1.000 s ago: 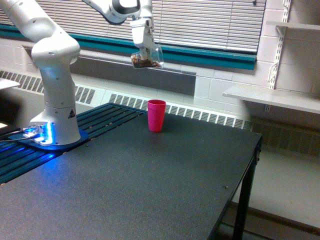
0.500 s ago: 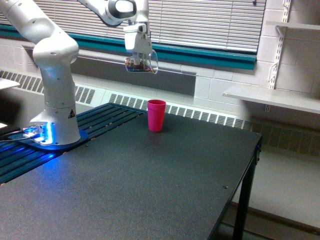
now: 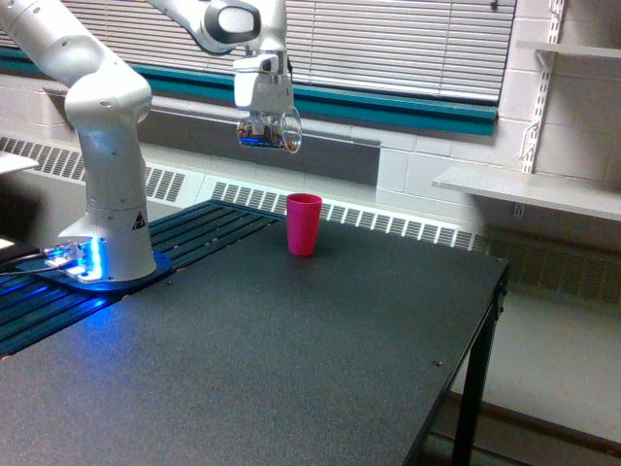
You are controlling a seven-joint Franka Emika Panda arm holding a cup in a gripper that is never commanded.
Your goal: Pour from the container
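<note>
- Up in the air, the container [image 3: 267, 130] hangs above the desk [image 3: 291, 359], a small clear cup with brownish bits showing through its wall.
- It is tipped well over, and its round open rim faces toward the exterior view's right.
- The tool [image 3: 263, 107] points sideways and is clamped on the container from the side, its white body just over the cup's rim.
- The container is higher than the pink cup [image 3: 304, 224] and off toward the exterior view's left of it, well apart, not over its mouth.
- The pink cup stands upright on the dark desk, near the far edge and in front of the white radiator grille [image 3: 388, 223].
- The white arm [image 3: 97, 116] rises from its base [image 3: 102, 257] at the exterior view's left, where a blue light glows beside it.
- Behind everything run closed window blinds [image 3: 408, 39] with a teal strip [image 3: 408, 109] under them.
- A pale shelf [image 3: 534, 189] juts from the wall at the exterior view's right.
</note>
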